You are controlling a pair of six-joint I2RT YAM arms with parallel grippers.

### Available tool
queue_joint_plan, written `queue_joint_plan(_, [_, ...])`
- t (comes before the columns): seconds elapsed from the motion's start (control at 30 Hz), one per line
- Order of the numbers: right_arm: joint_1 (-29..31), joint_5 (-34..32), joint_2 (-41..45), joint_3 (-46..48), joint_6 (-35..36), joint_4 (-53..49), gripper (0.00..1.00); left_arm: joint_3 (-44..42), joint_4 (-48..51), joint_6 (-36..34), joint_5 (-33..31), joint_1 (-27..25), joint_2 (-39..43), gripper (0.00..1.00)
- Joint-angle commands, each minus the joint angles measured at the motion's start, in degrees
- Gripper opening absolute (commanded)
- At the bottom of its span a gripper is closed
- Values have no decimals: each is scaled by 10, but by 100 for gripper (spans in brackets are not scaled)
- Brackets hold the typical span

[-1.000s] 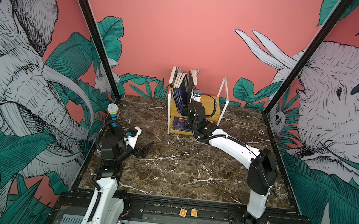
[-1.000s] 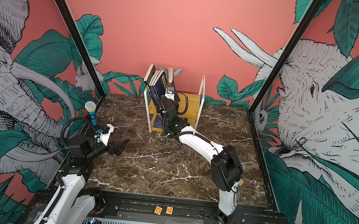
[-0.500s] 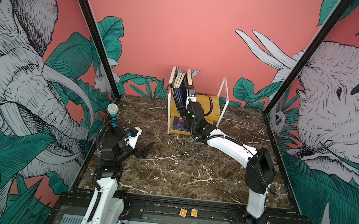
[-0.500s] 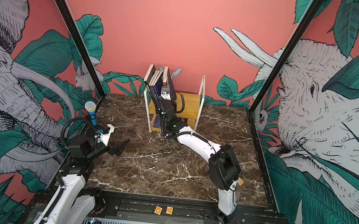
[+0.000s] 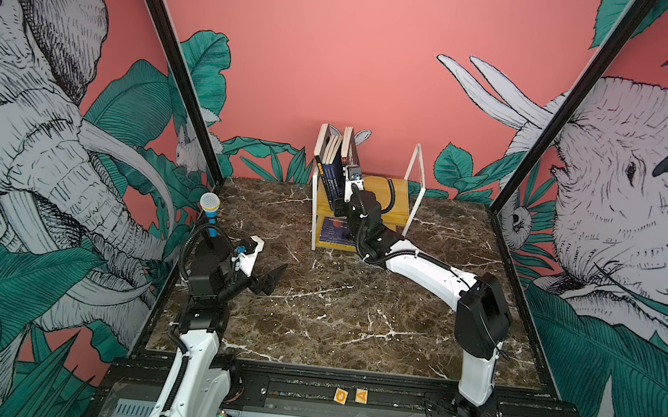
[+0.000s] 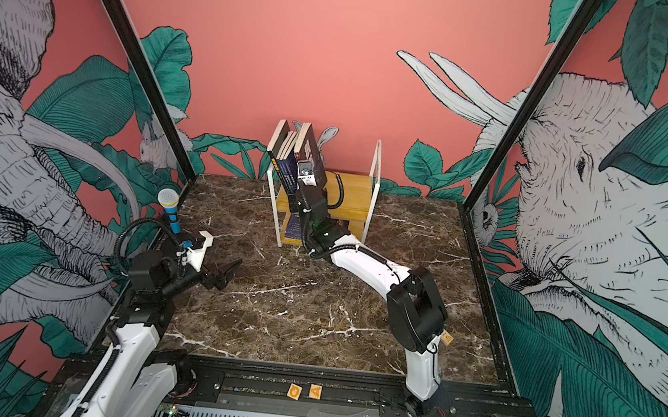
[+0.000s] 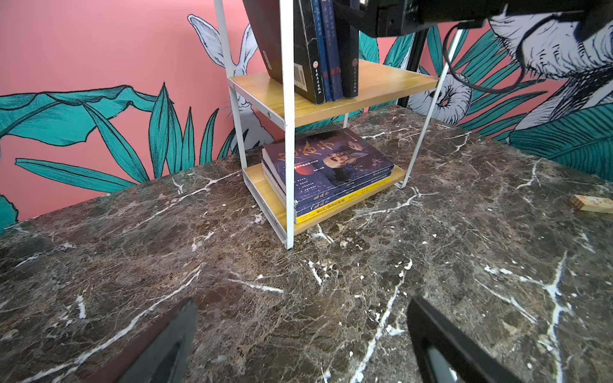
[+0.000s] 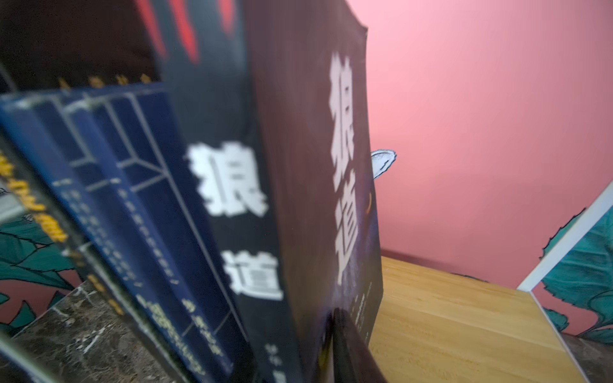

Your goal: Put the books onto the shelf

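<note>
The shelf [image 7: 391, 83] has light wood boards and a white frame. On its top board navy books [image 7: 328, 49] and a black book [image 8: 298, 132] stand on end. On its bottom board a purple book [image 7: 331, 162] with a man's face lies flat. My right jaws are at the black book; I cannot tell if they grip it. My left jaws are wide open in front of the shelf, over the brown marble desk [image 5: 334, 314]. Behind it is a pink wall [image 5: 339, 51]

White link shells and black joint housings on left arm [image 5: 198, 342] and right arm [image 5: 429, 269]. Black corrugated cable [image 5: 183, 251] at each wrist. White camera bracket [image 5: 250, 253]. Black tapered fingers [image 7: 169, 341] on left tool [image 7: 302, 305].
</note>
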State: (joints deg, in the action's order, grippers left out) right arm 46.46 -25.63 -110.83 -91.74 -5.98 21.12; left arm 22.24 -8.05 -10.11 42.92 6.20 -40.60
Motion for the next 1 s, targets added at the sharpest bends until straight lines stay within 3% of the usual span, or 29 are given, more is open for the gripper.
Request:
queue_joint_plan(0.0, [3, 49, 12, 34, -4, 30, 38, -3, -3, -1, 14, 4, -1, 100])
queue_joint_plan(0.17, [2, 65, 32, 73, 9, 51, 56, -5, -3, -3, -10, 3, -2, 100])
queue_joint_plan(0.37, [2, 81, 64, 115, 22, 63, 64, -7, -9, 4, -8, 7, 0, 100])
queue_joint_plan(0.77, [3, 67, 179, 250, 4, 65, 64, -8, -9, 10, 2, 11, 0, 100])
queue_joint_plan(0.97, [-5, 28, 211, 246, 34, 8, 56, -6, -9, 13, 6, 13, 1, 100])
